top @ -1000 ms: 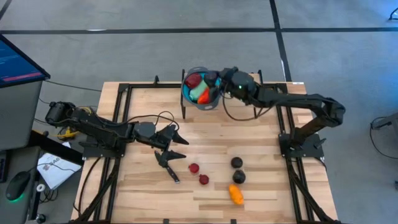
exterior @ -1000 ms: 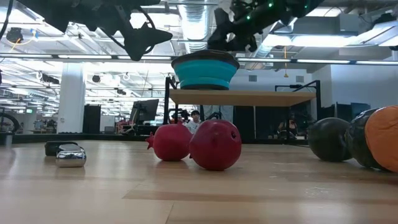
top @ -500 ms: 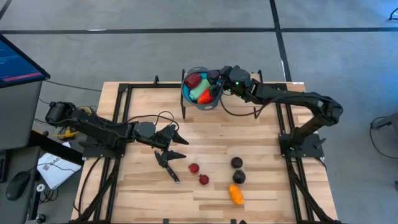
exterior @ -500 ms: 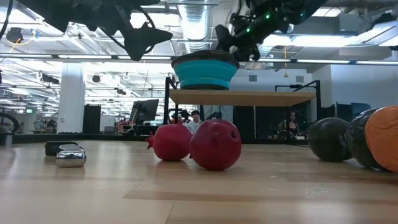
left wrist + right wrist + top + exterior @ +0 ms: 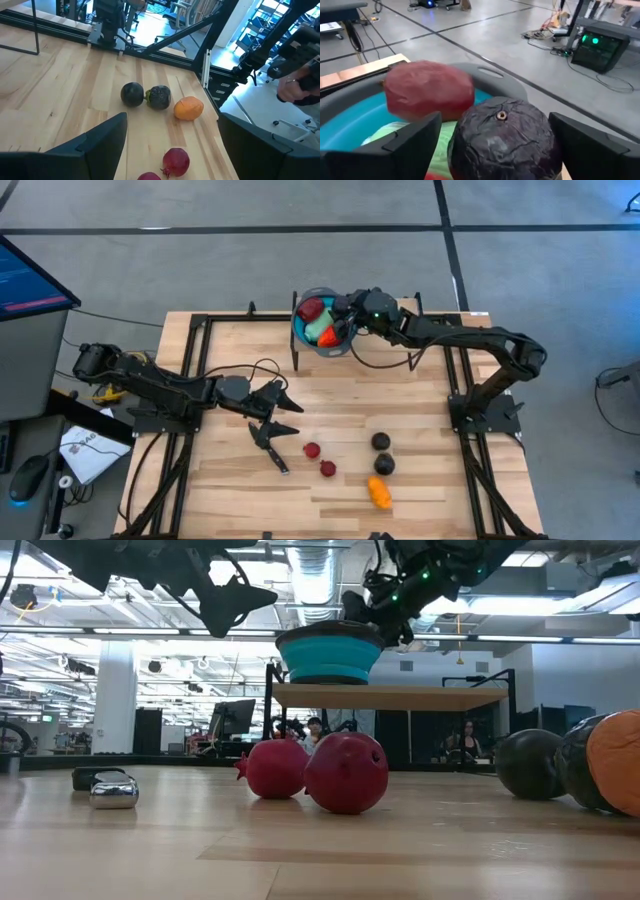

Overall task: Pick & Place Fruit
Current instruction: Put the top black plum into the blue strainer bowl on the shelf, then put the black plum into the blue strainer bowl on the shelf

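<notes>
A grey-rimmed teal bowl (image 5: 322, 340) on a raised shelf at the table's far edge holds dark red (image 5: 427, 95), pale green (image 5: 322, 330) and red-orange (image 5: 332, 337) pieces. My right gripper (image 5: 346, 308) hangs over the bowl's right rim, open around a dark purple-black fruit (image 5: 502, 137). On the table lie two tiny red pieces (image 5: 312, 450) (image 5: 328, 469), two dark ones (image 5: 381, 441) (image 5: 384, 464) and an orange one (image 5: 379, 492). My left gripper (image 5: 286, 411) hovers open at mid-table above the knife (image 5: 272, 446). My right gripper has let go of the dark purple-black fruit, its two fingers (image 5: 412, 145) open, one on each side of its round body (image 5: 465, 145). The fruit rests with the other pieces in the bowl. The arm reaches in from the table's right.
The black-handled knife lies near my left gripper, left of the tiny red pieces. Black frame rails (image 5: 195, 370) run along both sides of the table. A bare stretch of wood lies between the bowl's shelf and the fruit near the front.
My right gripper, letting go of the dark fruit, has moved down a little over the bowl's right rim. The left arm has kept still.
</notes>
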Action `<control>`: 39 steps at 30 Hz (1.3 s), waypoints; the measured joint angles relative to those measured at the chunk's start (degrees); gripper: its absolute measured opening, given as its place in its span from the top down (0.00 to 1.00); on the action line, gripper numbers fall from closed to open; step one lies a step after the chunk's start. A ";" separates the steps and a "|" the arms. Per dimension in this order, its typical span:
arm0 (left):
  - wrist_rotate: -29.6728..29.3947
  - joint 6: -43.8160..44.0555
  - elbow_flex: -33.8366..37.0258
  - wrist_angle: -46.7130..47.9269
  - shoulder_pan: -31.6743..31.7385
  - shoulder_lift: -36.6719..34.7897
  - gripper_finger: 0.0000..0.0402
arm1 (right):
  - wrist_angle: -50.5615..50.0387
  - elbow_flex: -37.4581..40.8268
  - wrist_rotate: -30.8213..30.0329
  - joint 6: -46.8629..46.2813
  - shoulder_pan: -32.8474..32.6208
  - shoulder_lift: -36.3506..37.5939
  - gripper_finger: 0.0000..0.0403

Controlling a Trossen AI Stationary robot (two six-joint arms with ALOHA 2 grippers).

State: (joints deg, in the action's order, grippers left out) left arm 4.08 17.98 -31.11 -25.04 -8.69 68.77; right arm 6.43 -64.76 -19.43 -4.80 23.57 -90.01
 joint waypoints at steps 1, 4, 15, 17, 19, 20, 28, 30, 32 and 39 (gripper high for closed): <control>0.00 0.00 0.00 0.00 0.00 0.00 0.24 | 0.05 -0.02 0.04 0.09 0.00 0.04 0.09; 0.00 0.00 0.00 -0.01 0.00 0.00 0.24 | -0.12 -0.01 0.09 0.32 0.00 0.80 0.06; 0.04 0.02 0.00 -0.04 0.00 0.00 0.24 | -0.76 -3.54 -0.16 2.80 -0.87 2.51 0.02; 0.10 0.02 0.00 -0.04 0.00 0.00 0.24 | -1.81 -3.77 -0.14 5.06 -2.14 3.83 0.02; 0.20 0.02 0.00 -0.03 0.02 0.00 0.24 | -1.61 -4.31 -0.14 7.20 -4.77 5.45 0.03; 0.20 0.02 0.01 -0.02 -0.02 0.00 0.24 | -1.75 -4.39 -0.15 8.09 -6.49 6.50 0.03; 0.13 -0.12 0.02 -0.02 -1.35 0.00 0.24 | -10.61 -4.30 -7.08 11.26 -27.26 10.48 0.07; 0.11 -0.29 0.02 -0.02 -1.53 0.00 0.24 | -15.06 -4.28 -11.71 10.22 -33.08 10.08 0.08; -0.04 -1.04 0.02 -0.01 -1.53 0.00 0.24 | -20.56 -4.27 -16.21 5.74 -38.13 9.36 0.10; -1.60 -1.70 0.03 -0.36 -1.53 0.00 0.24 | -47.69 -3.74 -20.71 -29.54 -50.70 7.23 0.17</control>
State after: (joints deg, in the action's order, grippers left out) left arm 2.48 16.28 -31.09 -25.39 -10.22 68.77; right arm -41.27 -68.50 -40.15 -34.34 -27.13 -82.78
